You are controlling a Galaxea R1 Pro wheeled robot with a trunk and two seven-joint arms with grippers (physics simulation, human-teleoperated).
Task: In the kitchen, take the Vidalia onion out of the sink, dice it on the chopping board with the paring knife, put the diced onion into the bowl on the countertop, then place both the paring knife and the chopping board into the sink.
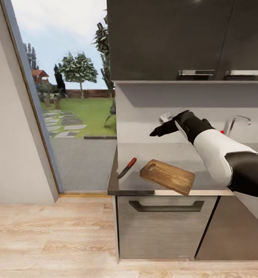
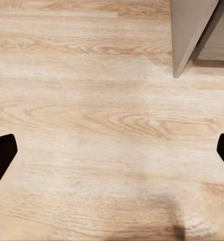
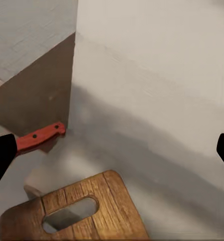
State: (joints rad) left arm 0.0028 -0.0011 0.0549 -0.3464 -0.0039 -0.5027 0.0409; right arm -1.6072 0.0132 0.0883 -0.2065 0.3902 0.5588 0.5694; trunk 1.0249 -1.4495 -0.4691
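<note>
Off to the left, through the tall window (image 1: 73, 96), there was lawn and trees, and pale wooden floor (image 1: 48, 235) ran along below. The left gripper (image 2: 112, 150) hung over that same floor, its two dark fingertips (image 2: 1, 153) spread wide at the frame's edges with nothing between them, only planks and the corner of a grey cabinet (image 2: 190, 30) ahead.

Next came the countertop (image 1: 152, 154), and at its left end lay the paring knife (image 1: 127, 168), red handle toward the wall, dark blade pointing to the front edge. Just beside it sat the chopping board (image 1: 167, 177), flat and turned at an angle, its near corner poking past the counter's front edge. Knife and board were close but apart.

Above them reached the right gripper (image 1: 156, 132), black and stretched out toward the wall, clear of both. In the right wrist view its fingertips (image 3: 0, 155) were spread apart and empty; the knife's red handle lay just beyond one fingertip, and the board's slotted end sat between and below the two.

Farther right stood the chrome faucet (image 1: 235, 123); the sink itself was probably behind the white forearm (image 1: 217, 154), hard to make out.
</note>
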